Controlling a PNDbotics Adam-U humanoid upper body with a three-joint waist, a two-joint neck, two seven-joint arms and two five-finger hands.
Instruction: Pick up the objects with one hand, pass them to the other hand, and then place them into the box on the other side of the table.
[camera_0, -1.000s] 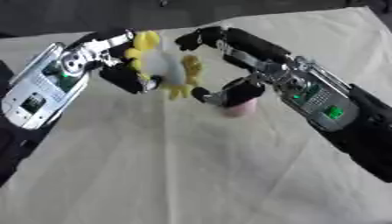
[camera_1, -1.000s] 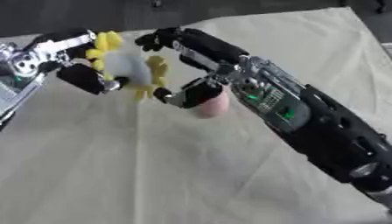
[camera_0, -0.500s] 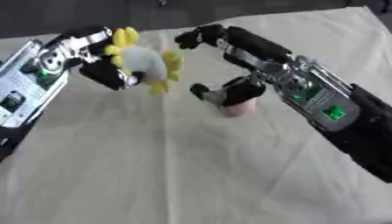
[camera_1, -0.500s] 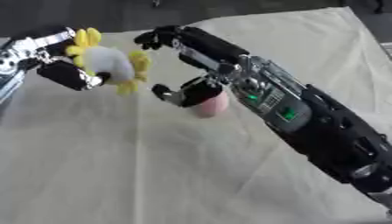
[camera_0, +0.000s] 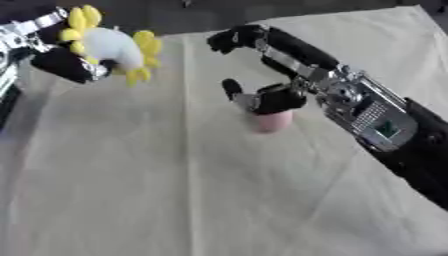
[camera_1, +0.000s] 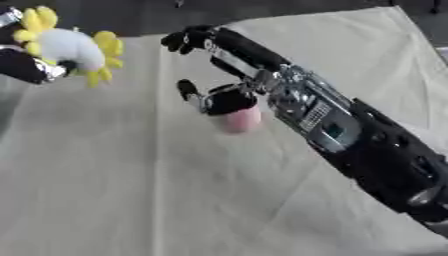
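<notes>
Two black robot hands work above a table (camera_0: 131, 200) draped in a pale cream cloth (camera_0: 219, 210). At far left, near the upper corner, the left hand (camera_0: 66, 65) is curled around a plush toy (camera_0: 112, 47), white-bodied with yellow petals or limbs, which it holds up off the table over the cloth's far edge. Dark fingers (camera_0: 83, 70) wrap the toy's lower side, and the silver-and-black forearm runs out of view at the left border. Toward the middle, a small pink object (camera_0: 269, 121), rounded and cup-like, stands on the cloth; what it is cannot be made out. Above it hangs the right hand (camera_0: 271, 95), empty and spread wide: its long fingers (camera_0: 232, 39) reach up and left toward the cloth's far edge, while the thumb (camera_0: 232, 90) juts out lower down, over the pink object. Whether the hand touches that object cannot be told. At right, the right forearm (camera_1: 332, 125), black with silver joints and a small green-lit panel, slants down to the lower right corner. The toy and the open right hand are well apart.
</notes>
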